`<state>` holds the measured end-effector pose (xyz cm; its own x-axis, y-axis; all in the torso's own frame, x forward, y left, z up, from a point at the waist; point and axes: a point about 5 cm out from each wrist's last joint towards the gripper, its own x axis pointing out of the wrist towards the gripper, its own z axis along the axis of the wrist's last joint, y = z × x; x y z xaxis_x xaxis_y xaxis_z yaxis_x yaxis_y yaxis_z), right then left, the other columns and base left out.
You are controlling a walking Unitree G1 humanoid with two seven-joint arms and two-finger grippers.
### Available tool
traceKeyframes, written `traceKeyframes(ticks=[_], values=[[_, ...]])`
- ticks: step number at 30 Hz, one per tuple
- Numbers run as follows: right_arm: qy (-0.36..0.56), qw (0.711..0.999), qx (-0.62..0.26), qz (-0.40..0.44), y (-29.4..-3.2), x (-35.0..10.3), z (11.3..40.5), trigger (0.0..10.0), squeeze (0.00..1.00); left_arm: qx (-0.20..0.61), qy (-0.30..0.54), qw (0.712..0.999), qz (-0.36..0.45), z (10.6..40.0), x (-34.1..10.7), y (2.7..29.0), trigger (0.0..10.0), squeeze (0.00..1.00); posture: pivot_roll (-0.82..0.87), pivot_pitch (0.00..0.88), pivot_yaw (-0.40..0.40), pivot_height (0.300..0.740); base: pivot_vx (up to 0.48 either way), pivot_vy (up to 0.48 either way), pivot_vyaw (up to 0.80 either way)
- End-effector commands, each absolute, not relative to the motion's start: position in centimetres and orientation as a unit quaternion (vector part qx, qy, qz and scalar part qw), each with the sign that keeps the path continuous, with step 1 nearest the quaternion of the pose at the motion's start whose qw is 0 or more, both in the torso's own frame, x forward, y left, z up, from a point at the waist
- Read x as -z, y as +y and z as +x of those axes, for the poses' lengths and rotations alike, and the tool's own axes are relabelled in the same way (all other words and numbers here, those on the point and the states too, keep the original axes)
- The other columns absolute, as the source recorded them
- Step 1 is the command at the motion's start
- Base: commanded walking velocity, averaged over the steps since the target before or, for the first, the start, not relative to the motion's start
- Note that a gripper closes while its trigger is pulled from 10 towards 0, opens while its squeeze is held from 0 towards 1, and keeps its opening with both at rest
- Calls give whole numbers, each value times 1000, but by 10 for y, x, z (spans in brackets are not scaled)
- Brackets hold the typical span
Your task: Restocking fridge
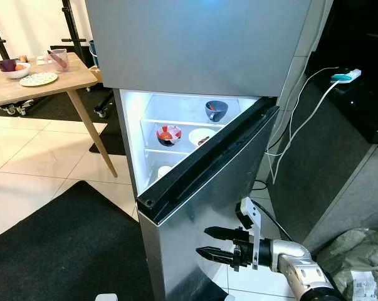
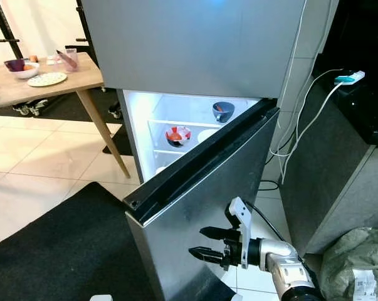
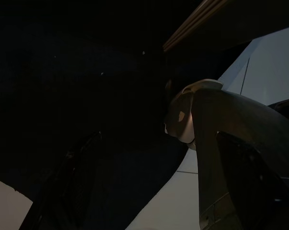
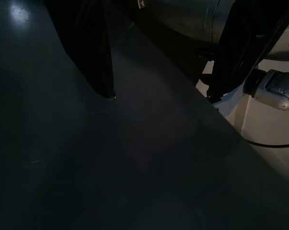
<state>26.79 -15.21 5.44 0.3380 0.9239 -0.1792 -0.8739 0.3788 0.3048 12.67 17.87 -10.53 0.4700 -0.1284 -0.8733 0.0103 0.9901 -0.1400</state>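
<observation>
The silver fridge [image 1: 195,44] has its lower door [image 1: 214,182] swung partly open, and the inside is lit. On its shelves sit a blue bowl [image 1: 216,110], a red-and-white bowl [image 1: 168,135] and a white bowl [image 1: 201,137]. My right gripper [image 1: 203,242] is open and low, its black fingertips against or just off the door's grey outer face. Nothing is between the fingers [image 4: 98,57]. The left wrist view is very dark, with two black fingers [image 3: 63,191] faintly visible.
A wooden table [image 1: 63,81] at the far left carries a bowl [image 1: 13,68], a plate [image 1: 38,79] and a cup [image 1: 59,59]. A black mat [image 1: 57,244] lies before the fridge. White cables [image 1: 295,125] hang from a dark counter [image 1: 339,150] on the right, and a plastic bag [image 1: 358,263] lies lower right.
</observation>
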Motion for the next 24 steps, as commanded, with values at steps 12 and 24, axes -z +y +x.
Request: traceKeyframes(ticks=[12,24], values=[[159,805,-569,62,-148,-55,264,10000,0,50,533,843,-57,116,109,173,10000,0,-61,23,-15,740,0,0,500],[155,805,-570,58,-146,-56,265,10000,0,50,534,842,-57,115,110,172,10000,0,-61,23,-15,740,0,0,794]])
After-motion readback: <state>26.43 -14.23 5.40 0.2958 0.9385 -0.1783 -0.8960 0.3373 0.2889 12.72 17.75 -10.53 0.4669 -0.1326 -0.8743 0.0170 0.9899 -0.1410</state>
